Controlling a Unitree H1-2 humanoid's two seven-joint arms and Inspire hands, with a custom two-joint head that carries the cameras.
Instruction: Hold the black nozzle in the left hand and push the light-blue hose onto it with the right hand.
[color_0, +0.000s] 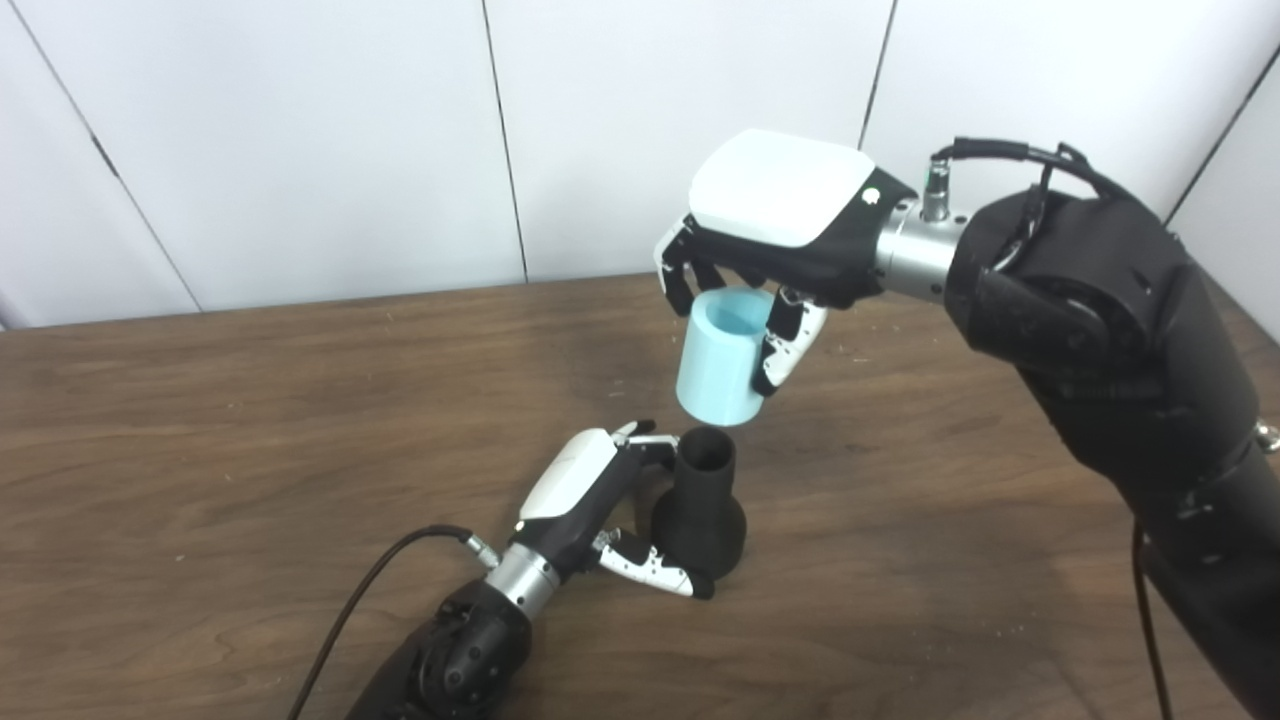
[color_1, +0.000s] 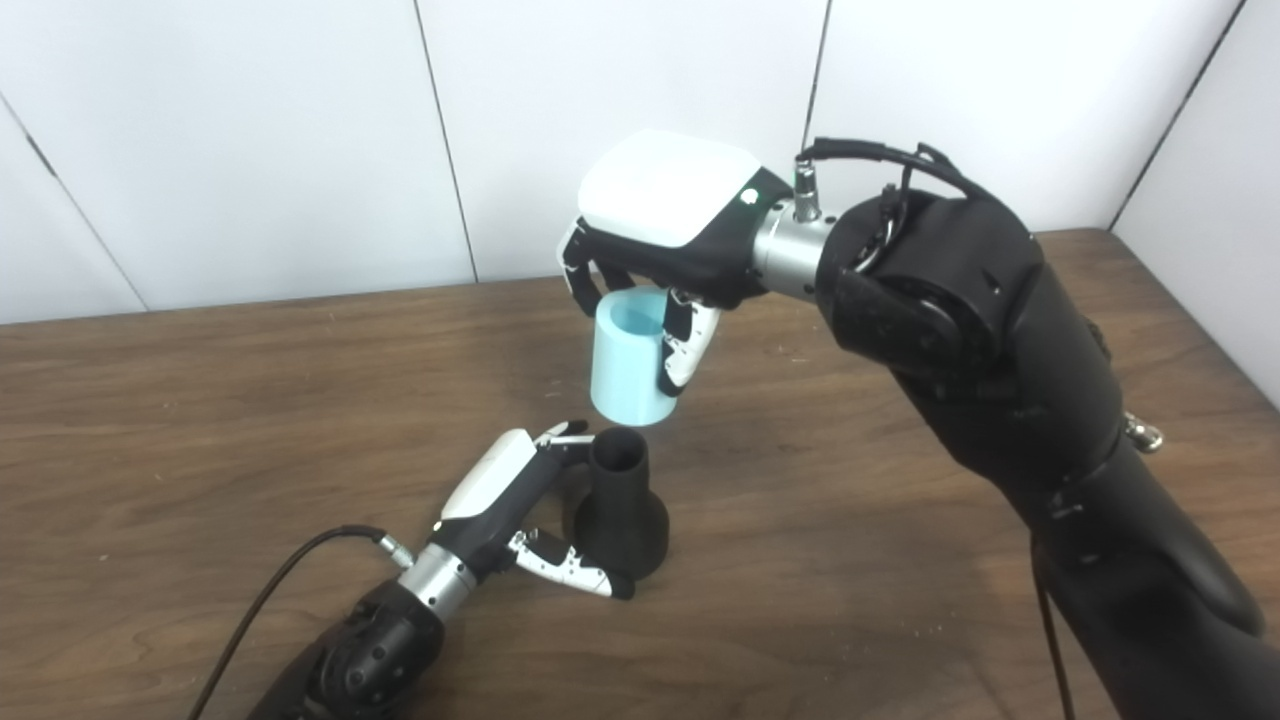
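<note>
One black nozzle (color_0: 699, 510) stands upright on a brown wood-grain table (color_0: 200, 450), matte, with a wide rounded base narrowing to an open, hollow neck. The left hand (color_0: 590, 495) grasps it, fingers at the neck and thumb at the base. Just above and apart from the neck hangs one light-blue hose (color_0: 718, 358), a short, smooth, hollow cylinder, tilted slightly. The right hand (color_0: 770, 235) grips it from above, fingers curled around its top.
</note>
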